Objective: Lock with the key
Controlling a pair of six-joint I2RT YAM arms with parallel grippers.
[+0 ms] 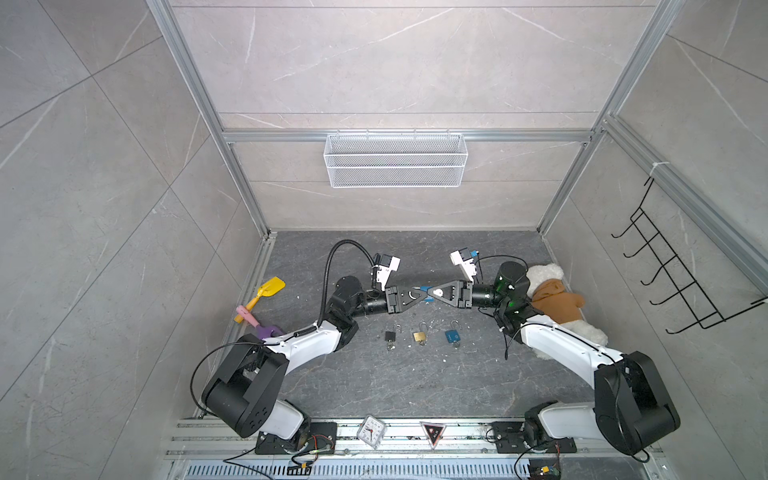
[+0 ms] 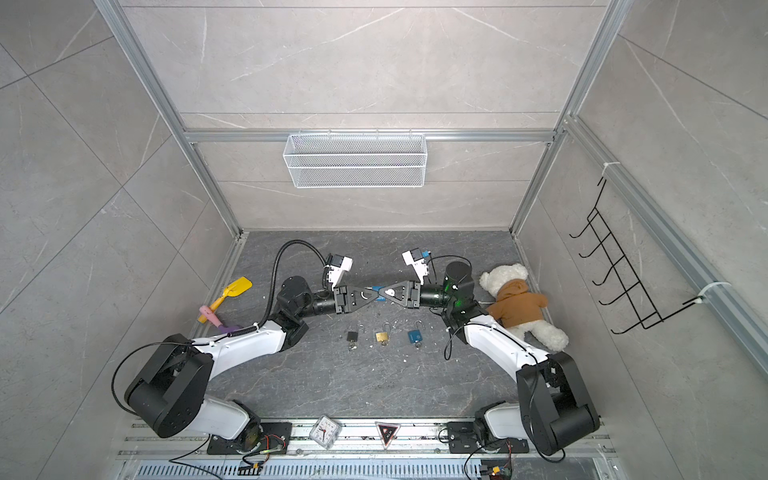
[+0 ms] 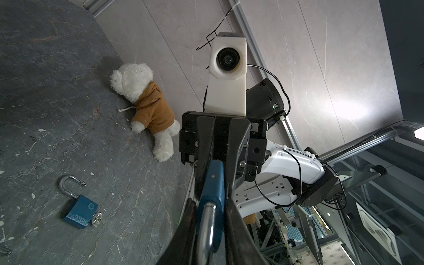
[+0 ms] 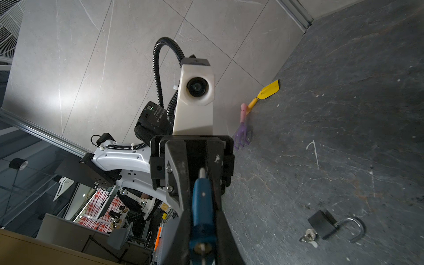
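above the desk, the right claw held a blue padlock by its body; the left claw sat narrow around its shackle, grip unclear.

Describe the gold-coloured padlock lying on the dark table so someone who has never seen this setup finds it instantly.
On the dark grey stone table, towards its middle, three small padlocks lie in a row. The brass-coloured metal padlock is the centre one, between a black padlock and a blue padlock; it alone is gold.
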